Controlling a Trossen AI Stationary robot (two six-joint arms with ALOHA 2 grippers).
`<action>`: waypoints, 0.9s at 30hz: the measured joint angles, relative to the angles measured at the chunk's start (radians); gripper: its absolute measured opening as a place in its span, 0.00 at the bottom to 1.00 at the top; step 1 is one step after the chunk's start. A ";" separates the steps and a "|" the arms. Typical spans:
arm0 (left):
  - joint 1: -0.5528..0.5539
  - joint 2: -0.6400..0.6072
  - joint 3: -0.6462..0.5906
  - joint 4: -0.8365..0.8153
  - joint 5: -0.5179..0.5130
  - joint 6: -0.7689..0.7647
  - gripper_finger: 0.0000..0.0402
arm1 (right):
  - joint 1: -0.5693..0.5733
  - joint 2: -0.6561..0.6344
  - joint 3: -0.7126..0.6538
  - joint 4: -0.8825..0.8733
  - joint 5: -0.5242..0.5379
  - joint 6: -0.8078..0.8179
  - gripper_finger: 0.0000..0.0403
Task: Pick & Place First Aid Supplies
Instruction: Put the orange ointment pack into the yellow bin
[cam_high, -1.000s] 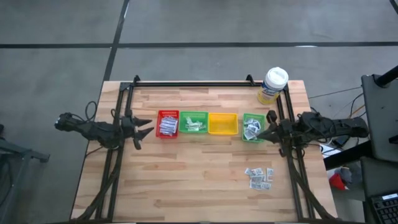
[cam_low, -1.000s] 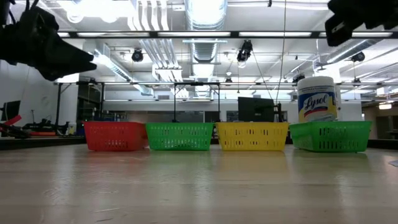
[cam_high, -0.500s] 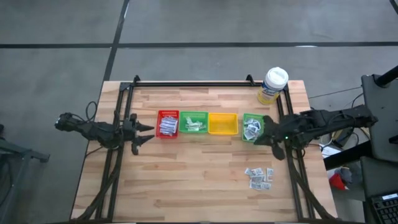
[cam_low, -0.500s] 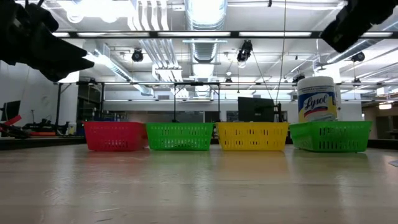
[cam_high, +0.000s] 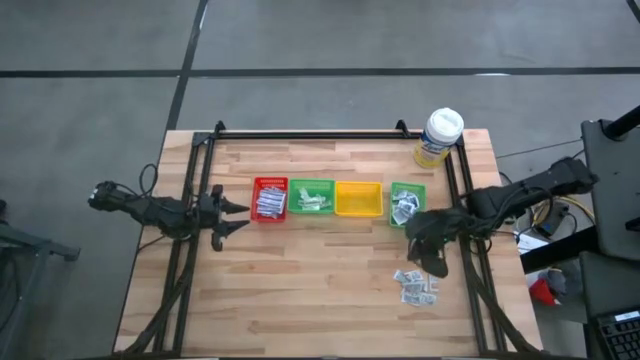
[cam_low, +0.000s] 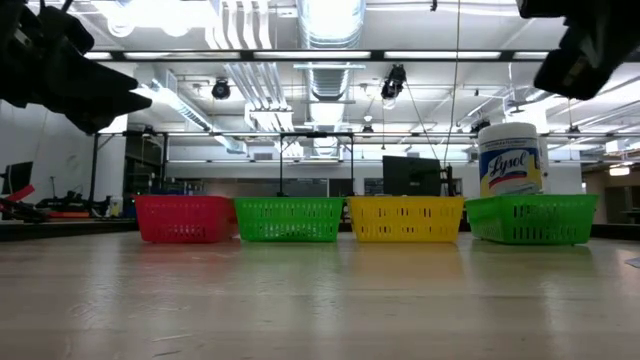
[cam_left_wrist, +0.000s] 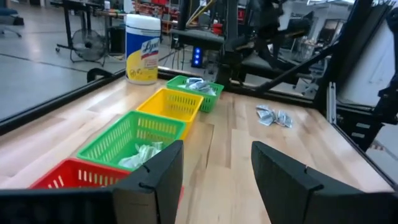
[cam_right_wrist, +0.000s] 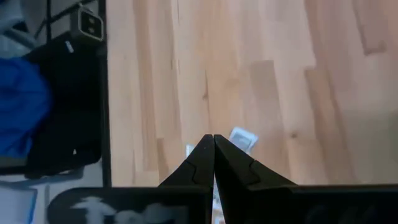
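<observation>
Beneath right hand (cam_right_wrist: 213, 144) pinched shut and empty, loose packets (cam_right_wrist: 242, 139) mostly visible, left hand (cam_left_wrist: 214, 165) agape.

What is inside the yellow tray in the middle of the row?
From above, the yellow tray shows only its bare yellow floor, with no packets in it. The left wrist view agrees, though the near wall hides a strip of the floor there.

arms: dark, jointed | fingers (cam_left_wrist: 152, 180): black, wedge-shaped | cables: black
</observation>
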 joint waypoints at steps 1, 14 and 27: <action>0.000 0.000 0.000 0.000 -0.002 0.005 0.47 | 0.015 0.016 0.005 -0.001 0.000 0.021 0.02; 0.000 0.001 -0.001 -0.004 -0.008 0.009 0.47 | 0.183 0.237 0.041 -0.020 0.003 0.229 0.02; 0.000 0.001 -0.002 -0.009 -0.008 0.004 0.47 | 0.223 0.315 0.037 -0.023 -0.020 0.249 0.02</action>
